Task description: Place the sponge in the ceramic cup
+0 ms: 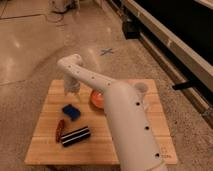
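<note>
camera view: pale wood table (150,145); smooth white arm (125,120) across it; gripper (73,91) hangs near the sponge, open or closed i cannot tell. glossy orange bowl (97,99). sponge (71,111), a flat, soft-looking dark-blue block, lies on the wood, well apart from the cup (141,88), a small white cylinder. sponge not in the cup, so grasp and placing look left.

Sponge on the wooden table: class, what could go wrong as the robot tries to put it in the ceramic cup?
The gripper seems to hang just beyond the sponge, not over it; a descent there might miss or shove it.
The orange bowl sits between sponge and ceramic cup; the carry could clip it.
The cup looks small beside the sponge, so it may catch on the rim.
</note>
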Controlling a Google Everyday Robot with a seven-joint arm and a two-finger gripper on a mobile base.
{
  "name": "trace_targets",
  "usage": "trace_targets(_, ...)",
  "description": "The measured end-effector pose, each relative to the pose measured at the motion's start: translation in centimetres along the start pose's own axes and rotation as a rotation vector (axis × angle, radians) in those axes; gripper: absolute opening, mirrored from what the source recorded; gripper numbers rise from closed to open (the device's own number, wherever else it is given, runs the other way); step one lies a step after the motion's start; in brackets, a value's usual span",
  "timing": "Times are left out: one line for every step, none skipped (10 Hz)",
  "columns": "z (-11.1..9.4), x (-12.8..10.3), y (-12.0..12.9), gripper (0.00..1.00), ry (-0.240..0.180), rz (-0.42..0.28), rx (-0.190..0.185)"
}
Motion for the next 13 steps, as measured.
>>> trace_targets(0.0, 0.0, 0.0, 0.64, 0.000, 0.000, 0.000)
trace_targets(0.0, 0.0, 0.0, 0.64, 0.000, 0.000, 0.000)
trace_targets(0.0, 0.0, 0.0, 0.64, 0.000, 0.000, 0.000)
trace_targets(0.0, 0.0, 0.0, 0.64, 0.000, 0.000, 0.000)
trace_targets(0.0, 0.0, 0.0, 0.64, 0.000, 0.000, 0.000)
trace_targets(0.0, 0.0, 0.0, 0.64, 0.000, 0.000, 0.000)
trace_targets(0.0, 0.0, 0.0, 0.64, 0.000, -0.003, 0.000)
trace_targets(0.1, -0.1, -0.1, 0.64, 0.001, -0.012, 0.001)
trace_targets(0.4, -0.6, -0.7, 0.64, 0.000, -0.052, 0.007)
trace_targets(0.9, -1.4, -1.8, 0.64, -0.001, -0.126, 0.022)
trace_targets(1.3, -2.3, -2.8, 0.64, 0.001, -0.198, 0.035)
trace_targets(1.6, -2.9, -3.6, 0.64, 0.004, -0.260, 0.045)
trace_targets(2.0, -3.5, -3.9, 0.64, 0.009, -0.320, 0.042)
